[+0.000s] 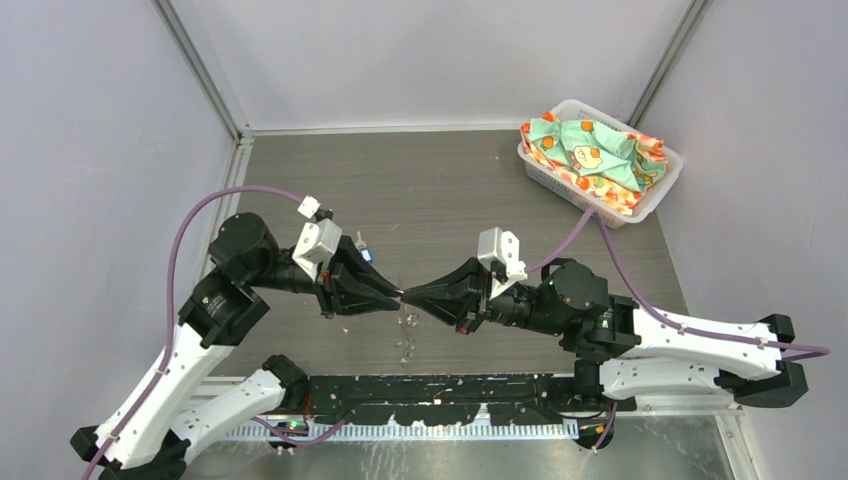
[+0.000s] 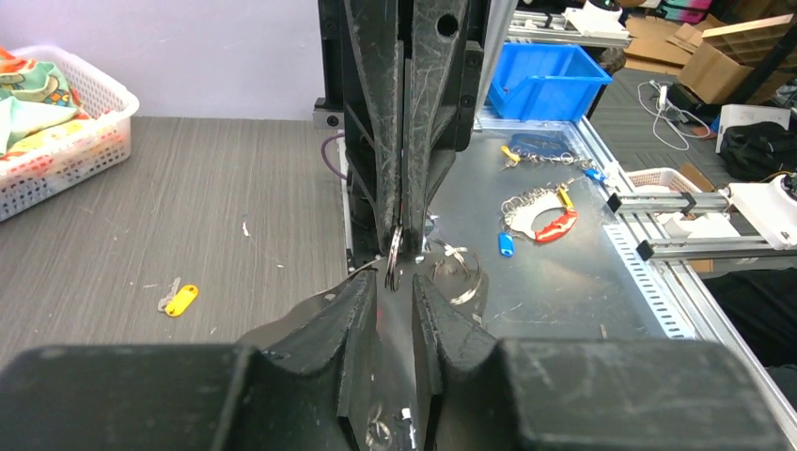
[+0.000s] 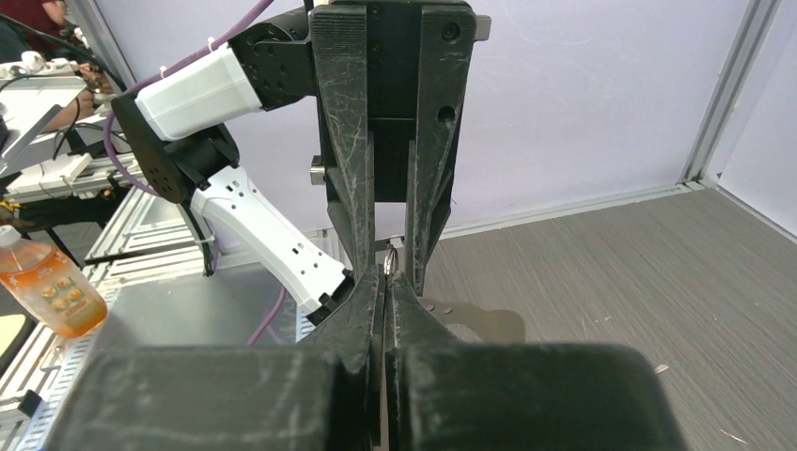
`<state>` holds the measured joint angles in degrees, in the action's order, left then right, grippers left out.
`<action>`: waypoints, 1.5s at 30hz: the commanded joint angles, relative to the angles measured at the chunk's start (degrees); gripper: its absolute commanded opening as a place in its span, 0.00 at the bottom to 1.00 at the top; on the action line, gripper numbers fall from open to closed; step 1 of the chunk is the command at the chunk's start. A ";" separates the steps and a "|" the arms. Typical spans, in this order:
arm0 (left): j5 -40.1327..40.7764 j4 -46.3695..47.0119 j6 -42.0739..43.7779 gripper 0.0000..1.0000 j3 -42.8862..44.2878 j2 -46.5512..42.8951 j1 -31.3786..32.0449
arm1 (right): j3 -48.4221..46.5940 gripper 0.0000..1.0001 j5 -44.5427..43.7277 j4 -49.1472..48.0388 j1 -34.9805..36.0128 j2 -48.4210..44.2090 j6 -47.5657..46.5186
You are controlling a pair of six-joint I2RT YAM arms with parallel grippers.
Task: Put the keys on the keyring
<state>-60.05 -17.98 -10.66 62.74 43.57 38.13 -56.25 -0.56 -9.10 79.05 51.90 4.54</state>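
From above, the left tool (image 1: 397,294) and right tool (image 1: 411,294) meet tip to tip over the middle of the desk (image 1: 450,190). This nose-to-nose pose suits one side steadying the keyring (image 1: 407,320) while the other works on it, and part of the grey loop dangles just below the tips. What looks like the blue-headed key (image 1: 362,247) lies on the desk just beside the left wrist. The white basket (image 1: 655,200) sits well apart at the far right corner. In the left wrist view, the right tool is pinched fully closed on the ring, seen edge-on. The left tool's fingers (image 2: 352,310) stand a narrow gap apart just below it, gripping nothing that shows, probably lining up to take or pry the ring. The yellow-headed key (image 2: 179,301) lies loose on the desk, not threaded. The right wrist view agrees: its own fingers are clamped on the ring, and the left pair straddles it without clearly touching.
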 commanded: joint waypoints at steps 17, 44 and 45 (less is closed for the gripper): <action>1.45 -18.60 18.85 0.00 6.35 2.70 0.02 | -17.73 0.39 -3.34 23.61 -0.05 4.36 0.60; -1.37 -35.10 26.86 0.00 14.80 8.90 0.02 | -54.94 0.27 15.74 66.94 -7.83 29.49 -5.86; -1.27 -35.14 26.88 0.00 14.92 8.90 0.04 | -54.86 0.27 16.02 66.98 -7.83 29.49 -5.85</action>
<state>-60.05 -52.40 14.96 75.09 52.90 38.13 -108.60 12.80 57.04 71.64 81.43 -1.34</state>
